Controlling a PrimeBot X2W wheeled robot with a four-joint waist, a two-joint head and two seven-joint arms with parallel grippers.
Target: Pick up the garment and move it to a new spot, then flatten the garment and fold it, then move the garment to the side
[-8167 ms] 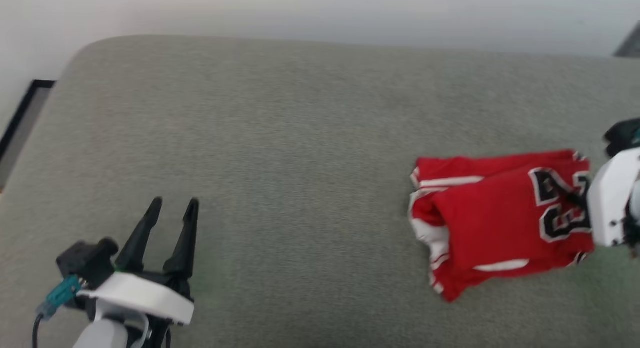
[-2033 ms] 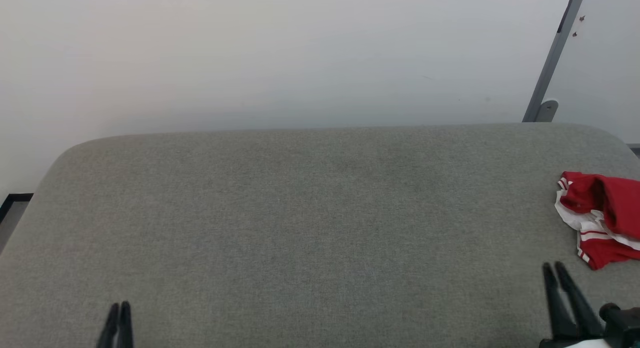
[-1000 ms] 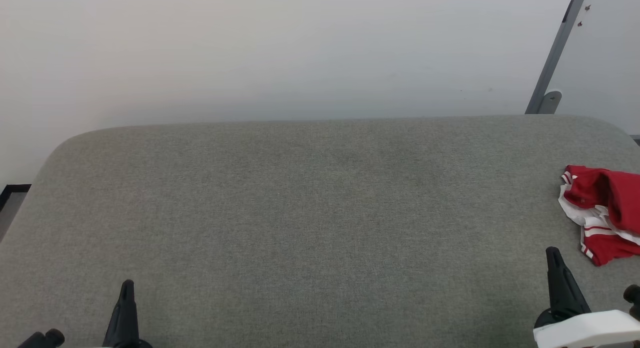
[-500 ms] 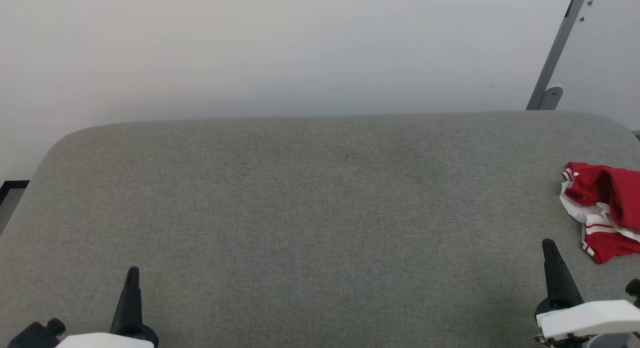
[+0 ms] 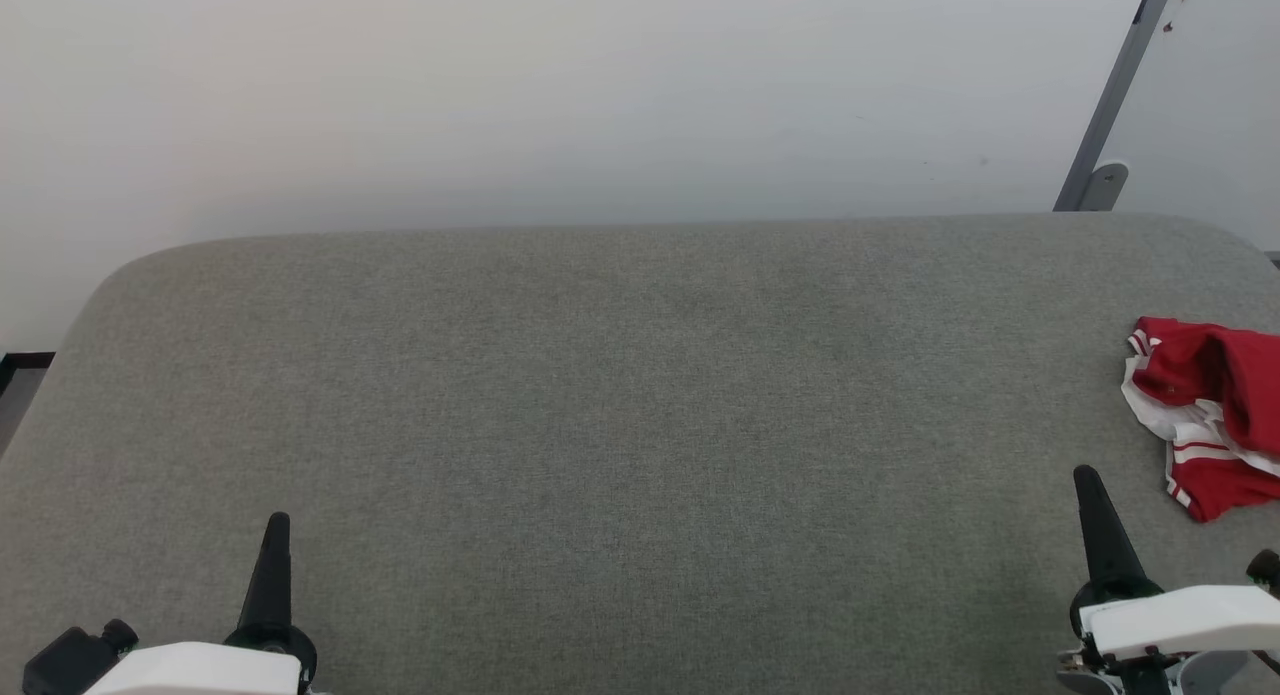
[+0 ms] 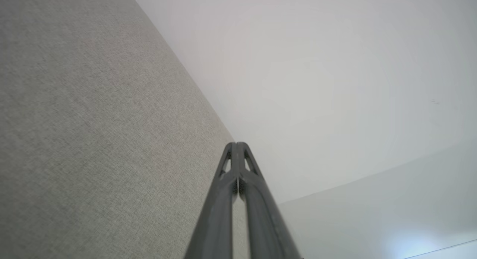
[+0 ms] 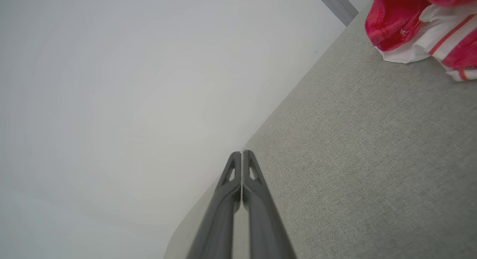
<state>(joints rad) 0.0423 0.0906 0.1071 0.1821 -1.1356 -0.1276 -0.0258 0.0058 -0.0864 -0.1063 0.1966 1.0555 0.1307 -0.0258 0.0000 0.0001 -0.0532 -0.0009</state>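
One garment point(image 5: 1215, 415), in a loose bundle on the grey cushion point(image 5: 640, 395), just ahead and right of the right gripper point(image 5: 1090, 495), clear of it, likely set aside as finished; this and the left gripper point(image 5: 275, 535), both pinched together, empty, seemingly idle.

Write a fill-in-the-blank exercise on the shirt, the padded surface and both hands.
1. In the head view, the garment lies at the ______ end of the grey padded surface.
2. The garment is mostly ______, with white striped trim.
3. The left hand and the right hand are both ______, holding nothing.
4. Of the two, the ______ hand is nearer the garment.

Missing words: right; red; shut; right
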